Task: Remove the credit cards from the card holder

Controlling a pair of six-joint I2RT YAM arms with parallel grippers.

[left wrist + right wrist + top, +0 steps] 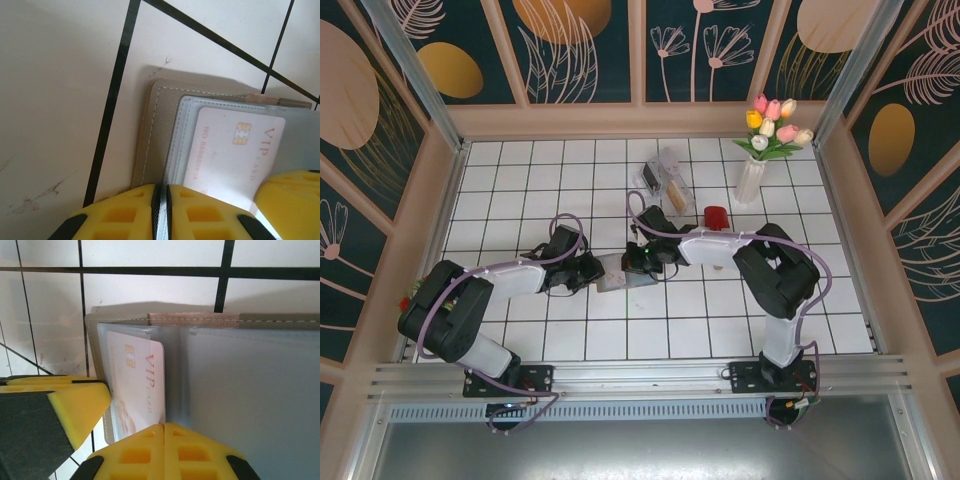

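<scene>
The holder [617, 273] lies open on the tiled table [650, 335], midway between the 2 grippers. The left gripper [161, 200] is at the holder's left edge. The right gripper [164, 440] is closed tight at the edge of 1 pink VIP card [137, 385] sitting in its clear sleeve; I cannot tell whether it grips the card.

clear box [668, 180], vase [750, 182] beyond card holder [615, 275], open tiles [650, 335] nearer
</scene>
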